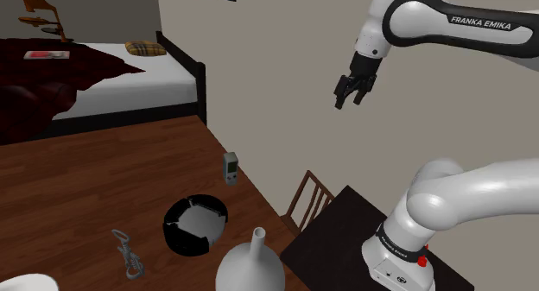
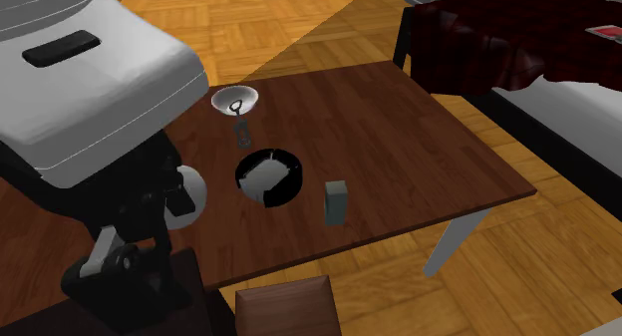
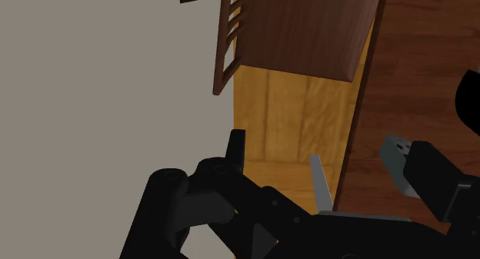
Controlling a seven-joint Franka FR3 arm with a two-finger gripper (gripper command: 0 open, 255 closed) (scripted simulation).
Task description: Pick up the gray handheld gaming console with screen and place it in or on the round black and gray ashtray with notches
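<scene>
The gray handheld console (image 1: 230, 167) stands upright near the table's edge by the wall; in the second exterior view the console (image 2: 336, 200) is just right of the ashtray. The round black and gray ashtray (image 1: 195, 224) with notches sits on the dark wooden table (image 1: 104, 186), a short way nearer the stand than the console. The ashtray (image 2: 269, 176) holds nothing. My gripper (image 1: 350, 92) hangs high in the air beside the wall, well above and to the right of the console, open and holding nothing. In the wrist view the gripper (image 3: 327, 142) looks past the table's edge at the floor.
A white vase (image 1: 250, 263) stands close to the ashtray. A metal corkscrew (image 1: 128, 255) and a white bowl (image 2: 235, 100) lie beyond it. A wooden chair (image 1: 309, 199) stands between table and stand. A bed (image 1: 112, 82) fills the back. The arm (image 2: 90, 95) blocks the second exterior view's left.
</scene>
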